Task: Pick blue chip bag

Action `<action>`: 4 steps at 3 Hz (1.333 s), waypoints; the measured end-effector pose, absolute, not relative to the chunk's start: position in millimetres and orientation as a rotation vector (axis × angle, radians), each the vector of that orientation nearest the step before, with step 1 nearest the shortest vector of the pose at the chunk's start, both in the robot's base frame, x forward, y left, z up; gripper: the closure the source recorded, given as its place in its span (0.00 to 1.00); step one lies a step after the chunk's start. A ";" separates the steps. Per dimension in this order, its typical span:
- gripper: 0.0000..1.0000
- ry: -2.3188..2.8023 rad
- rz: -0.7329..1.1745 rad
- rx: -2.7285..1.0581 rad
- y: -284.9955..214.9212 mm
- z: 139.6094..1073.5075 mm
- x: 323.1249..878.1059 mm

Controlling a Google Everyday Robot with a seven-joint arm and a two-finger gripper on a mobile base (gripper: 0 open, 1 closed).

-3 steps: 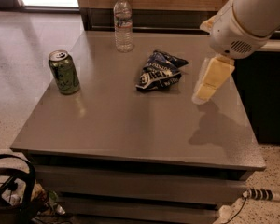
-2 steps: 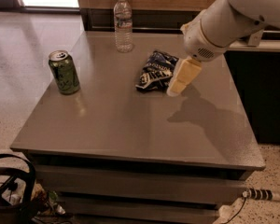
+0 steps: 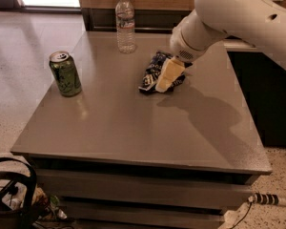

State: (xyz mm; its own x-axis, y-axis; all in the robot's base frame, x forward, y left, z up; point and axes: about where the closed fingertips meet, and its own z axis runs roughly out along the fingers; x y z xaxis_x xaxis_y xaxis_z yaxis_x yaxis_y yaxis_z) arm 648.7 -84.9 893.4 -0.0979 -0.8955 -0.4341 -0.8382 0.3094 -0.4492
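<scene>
Table: a square grey-topped table [image 3: 128,132] fills the middle of the view, standing on a pale speckled floor.
Blue chip bag: the small crumpled dark navy-blue foil snack bag with white lettering [image 3: 150,73] lies flat on the far half of the table, a little right of centre.
Gripper: the cream-coloured gripper [image 3: 166,78] points down at the right part of the bag and covers it. It is open; whether it touches the foil cannot be told.
Arm: the thick white robot arm [image 3: 229,13] reaches in from the upper right and throws a shadow on the table to the right of the bag.
Can: a green drink can with a silver top [image 3: 65,74] stands upright near the left edge, well apart from the bag.
Bottle: a clear plastic water bottle with a white cap [image 3: 126,24] stands upright at the far edge, behind and left of the bag.
</scene>
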 end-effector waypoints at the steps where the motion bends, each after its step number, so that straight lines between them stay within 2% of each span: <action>1: 0.00 1.996 -0.127 -1.486 -92.7 873.7 669.4; 2: 0.00 2.061 -0.119 -1.450 -105.0 853.2 684.0; 3: 0.10 2.072 -0.116 -1.447 -106.2 848.7 686.1; 4: 0.43 2.071 -0.114 -1.452 -104.5 847.3 685.6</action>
State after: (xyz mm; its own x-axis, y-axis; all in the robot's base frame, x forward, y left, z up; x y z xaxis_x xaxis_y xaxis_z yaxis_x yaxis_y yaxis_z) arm 685.6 -104.5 847.3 -0.2214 -0.8794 -0.4215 -0.8279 0.3979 -0.3952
